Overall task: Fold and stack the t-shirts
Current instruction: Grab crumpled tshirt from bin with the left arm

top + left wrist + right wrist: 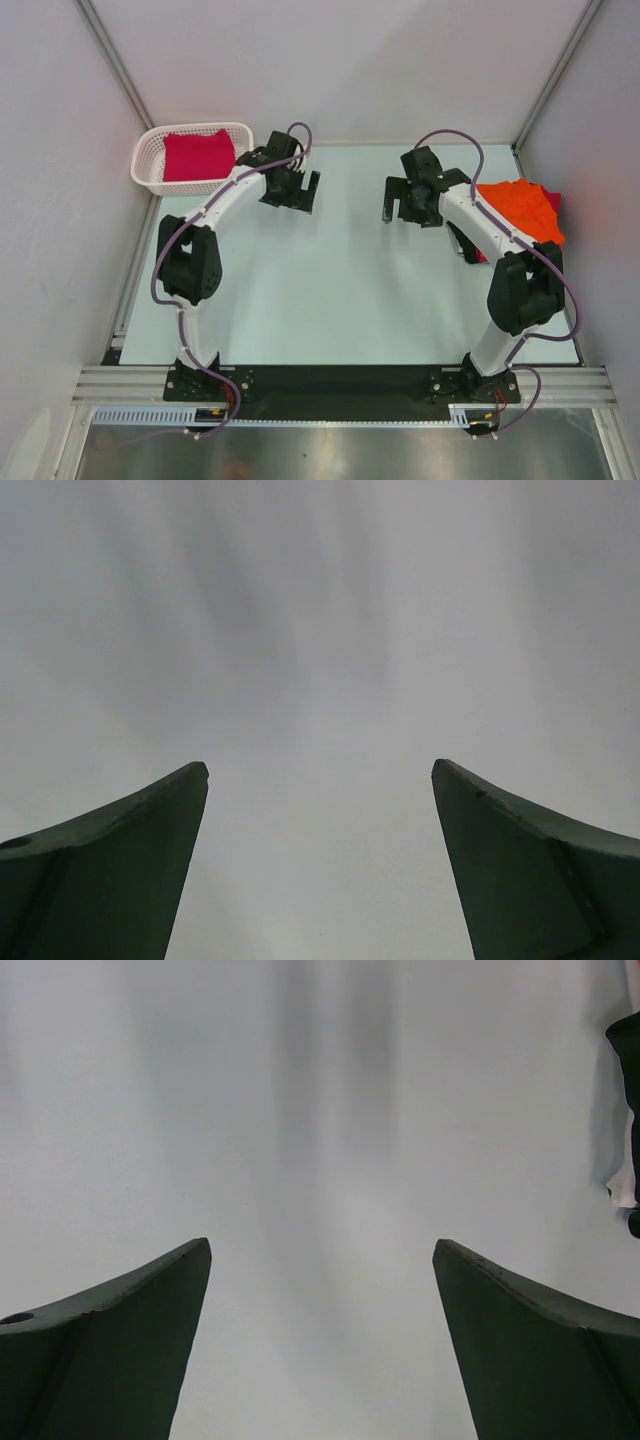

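Dark fingers [110, 870] of the left claw [320, 770] are seen nearest the lens, spread wide, with only pale grey between them. The right claw [320, 1245] is likewise held wide and empty. Both are poised over the bare surface [340, 290], and no cloth is touched by either.

An orange shirt [520, 210] is heaped to the outer right of the right claw, beside its forearm [480, 222], which seems to overlap the near edge of the heap. A crimson edge [553, 197] is glimpsed at the heap's far side. A crimson shirt [197, 155] is lodged in the basket [145, 172] just left of the left claw.

Several slips are judged possible:
- If the right claw is swung toward the heap, the cloth may be dragged or pushed off the surface by the forearm.
- If the pinch is taken deep, both shirts may be lifted together. If it is taken shallow, a single layer may slide out.
- The basket looks light, so it may be tipped or carried along if its mesh is caught while the crimson shirt is drawn out.
- A loose cable [300, 135] may be snagged on the basket rim.
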Tool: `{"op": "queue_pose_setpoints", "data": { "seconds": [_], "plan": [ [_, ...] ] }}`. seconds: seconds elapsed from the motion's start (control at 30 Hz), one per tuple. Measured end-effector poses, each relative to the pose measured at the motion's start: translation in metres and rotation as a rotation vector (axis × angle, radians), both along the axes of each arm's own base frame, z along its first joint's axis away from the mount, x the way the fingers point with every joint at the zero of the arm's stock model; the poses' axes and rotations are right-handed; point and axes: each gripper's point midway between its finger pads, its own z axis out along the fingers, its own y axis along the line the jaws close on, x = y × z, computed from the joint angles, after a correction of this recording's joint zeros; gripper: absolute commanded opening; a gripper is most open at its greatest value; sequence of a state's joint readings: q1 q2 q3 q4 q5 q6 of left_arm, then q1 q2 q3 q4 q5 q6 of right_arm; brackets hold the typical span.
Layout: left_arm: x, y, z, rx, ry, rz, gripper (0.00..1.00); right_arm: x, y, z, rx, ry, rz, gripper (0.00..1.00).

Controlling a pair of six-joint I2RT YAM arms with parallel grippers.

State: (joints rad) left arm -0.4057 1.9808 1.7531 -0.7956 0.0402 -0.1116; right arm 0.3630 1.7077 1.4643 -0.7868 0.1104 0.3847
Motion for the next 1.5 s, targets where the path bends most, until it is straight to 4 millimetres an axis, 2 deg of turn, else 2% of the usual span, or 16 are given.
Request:
{"op": "queue_pose_setpoints", "data": {
  "seconds": [0.33, 0.47, 0.53, 0.63, 0.77, 0.87, 0.93, 1.0, 1.1, 1.2, 1.27, 1.4, 1.5],
  "plan": [
    [0.003, 0.013, -0.002, 0.066, -0.016, 0.032, 1.00, 0.004, 0.003, 0.006, 0.007, -0.016, 0.004, 1.00],
    [0.006, 0.027, -0.001, 0.136, -0.024, 0.072, 1.00, 0.008, 0.004, 0.010, 0.013, -0.027, 0.005, 1.00],
    [0.015, 0.034, 0.006, 0.170, -0.043, 0.104, 1.00, 0.008, 0.005, 0.009, 0.013, -0.025, 0.005, 1.00],
    [0.040, 0.042, 0.028, 0.202, -0.117, 0.163, 1.00, 0.008, 0.006, 0.007, 0.015, -0.018, 0.008, 1.00],
    [0.078, 0.051, 0.075, 0.192, -0.256, 0.254, 0.99, 0.007, 0.009, 0.005, 0.016, -0.011, 0.015, 1.00],
    [0.098, 0.065, 0.107, 0.161, -0.344, 0.322, 1.00, 0.006, 0.011, 0.005, 0.017, -0.012, 0.022, 1.00],
    [0.107, 0.081, 0.119, 0.153, -0.380, 0.374, 1.00, 0.006, 0.012, 0.005, 0.017, -0.010, 0.023, 1.00],
    [0.115, 0.104, 0.124, 0.155, -0.403, 0.445, 1.00, 0.005, 0.013, 0.005, 0.018, -0.011, 0.023, 1.00],
    [0.122, 0.146, 0.113, 0.140, -0.396, 0.546, 1.00, 0.005, 0.014, 0.005, 0.018, -0.010, 0.025, 1.00],
    [0.126, 0.199, 0.100, 0.116, -0.365, 0.643, 1.00, 0.004, 0.014, 0.004, 0.017, -0.007, 0.026, 1.00],
    [0.131, 0.231, 0.098, 0.097, -0.354, 0.696, 1.00, 0.002, 0.013, 0.004, 0.012, 0.001, 0.028, 1.00],
    [0.150, 0.282, 0.102, 0.042, -0.378, 0.782, 1.00, 0.002, 0.012, 0.009, 0.003, -0.002, 0.038, 1.00],
    [0.152, 0.303, 0.087, 0.013, -0.347, 0.819, 1.00, 0.003, 0.012, 0.015, -0.001, -0.004, 0.045, 1.00]
  ]
}}
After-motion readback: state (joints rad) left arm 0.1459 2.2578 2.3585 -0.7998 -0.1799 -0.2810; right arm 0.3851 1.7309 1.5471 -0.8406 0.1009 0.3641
